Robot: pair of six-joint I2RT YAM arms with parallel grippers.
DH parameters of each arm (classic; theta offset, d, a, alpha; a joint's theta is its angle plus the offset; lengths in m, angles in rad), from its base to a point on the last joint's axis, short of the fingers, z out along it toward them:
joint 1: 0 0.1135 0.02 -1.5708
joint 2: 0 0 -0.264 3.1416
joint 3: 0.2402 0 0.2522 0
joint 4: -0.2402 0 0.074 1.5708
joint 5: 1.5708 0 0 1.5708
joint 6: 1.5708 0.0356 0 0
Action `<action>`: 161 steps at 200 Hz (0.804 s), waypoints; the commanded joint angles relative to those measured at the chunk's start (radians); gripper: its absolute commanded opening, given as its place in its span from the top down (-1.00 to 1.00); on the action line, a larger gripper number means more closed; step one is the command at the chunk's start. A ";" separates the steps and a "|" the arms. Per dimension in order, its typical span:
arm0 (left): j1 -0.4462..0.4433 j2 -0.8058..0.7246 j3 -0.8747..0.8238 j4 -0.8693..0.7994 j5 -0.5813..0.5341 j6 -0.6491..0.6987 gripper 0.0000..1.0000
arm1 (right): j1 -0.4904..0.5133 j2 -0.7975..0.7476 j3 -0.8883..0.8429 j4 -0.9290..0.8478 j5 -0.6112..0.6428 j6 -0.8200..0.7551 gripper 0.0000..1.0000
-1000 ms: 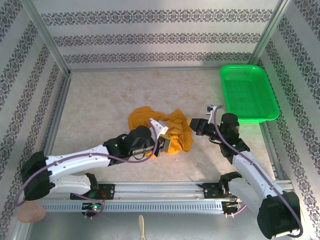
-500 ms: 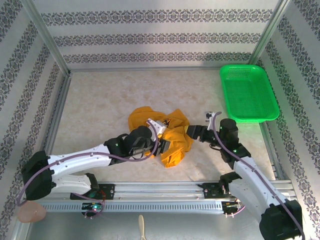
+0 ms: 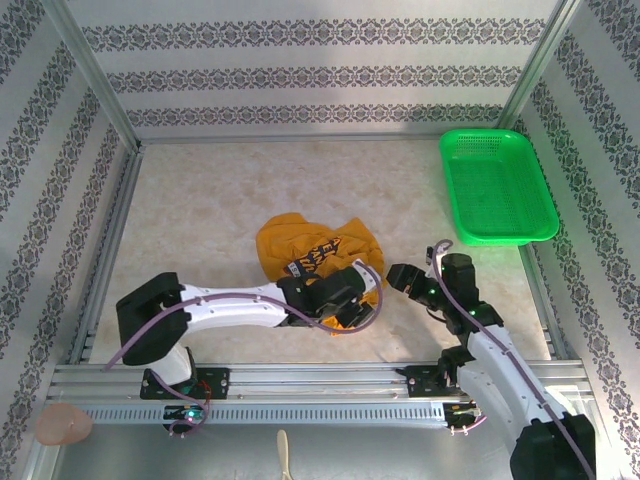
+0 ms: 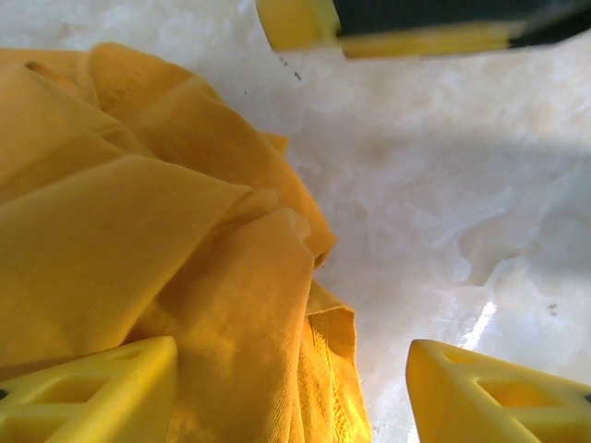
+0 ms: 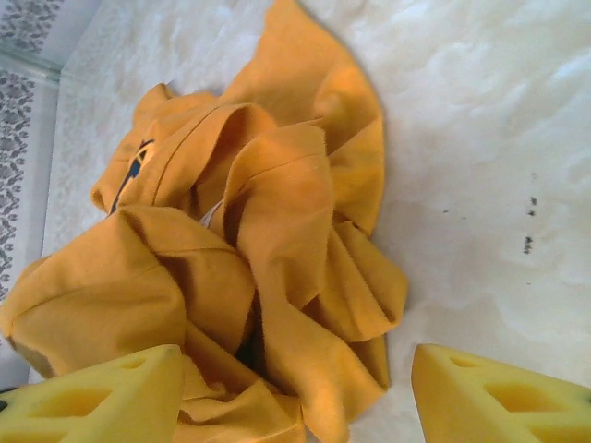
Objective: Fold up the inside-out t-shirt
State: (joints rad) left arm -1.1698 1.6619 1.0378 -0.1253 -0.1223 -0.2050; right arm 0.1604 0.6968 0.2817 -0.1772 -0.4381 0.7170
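Note:
The mustard-orange t-shirt (image 3: 300, 245) lies crumpled in a heap mid-table, with a strip of dark lettering (image 3: 315, 256) showing on top. My left gripper (image 3: 362, 288) is low at the heap's near right edge, open; in the left wrist view a hemmed fold of the t-shirt (image 4: 231, 277) lies between its fingers (image 4: 92, 397), nearer the left one, ungripped. My right gripper (image 3: 397, 275) stands open just right of the heap, facing it. In the right wrist view the t-shirt (image 5: 277, 240) bunches ahead of the open gripper (image 5: 295, 401). A right finger (image 4: 416, 28) shows at the top of the left wrist view.
A green plastic basket (image 3: 497, 185) sits at the back right corner. Patterned walls enclose the marble table top (image 3: 200, 210) on three sides. A metal rail (image 3: 300, 385) runs along the near edge.
The left arm has swung its gripper rightward round the near side of the shirt. The right gripper has drawn back towards the near right. The shirt has dropped into a lower heap.

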 commanded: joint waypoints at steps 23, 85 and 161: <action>-0.009 0.062 0.063 -0.056 -0.239 0.035 0.18 | -0.015 -0.013 0.056 -0.031 -0.022 0.034 -0.33; 0.156 -0.110 0.142 -0.104 0.142 -0.071 1.00 | -0.011 -0.098 0.026 0.063 -0.197 0.028 -0.26; 0.357 -0.294 0.018 0.056 0.548 -0.269 1.00 | 0.137 -0.282 0.003 0.202 -0.230 0.062 -0.32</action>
State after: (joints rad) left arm -0.8223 1.3788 1.1023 -0.1223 0.3019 -0.3939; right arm 0.2356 0.4294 0.2726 -0.0223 -0.6712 0.7734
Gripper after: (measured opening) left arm 0.051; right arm 0.639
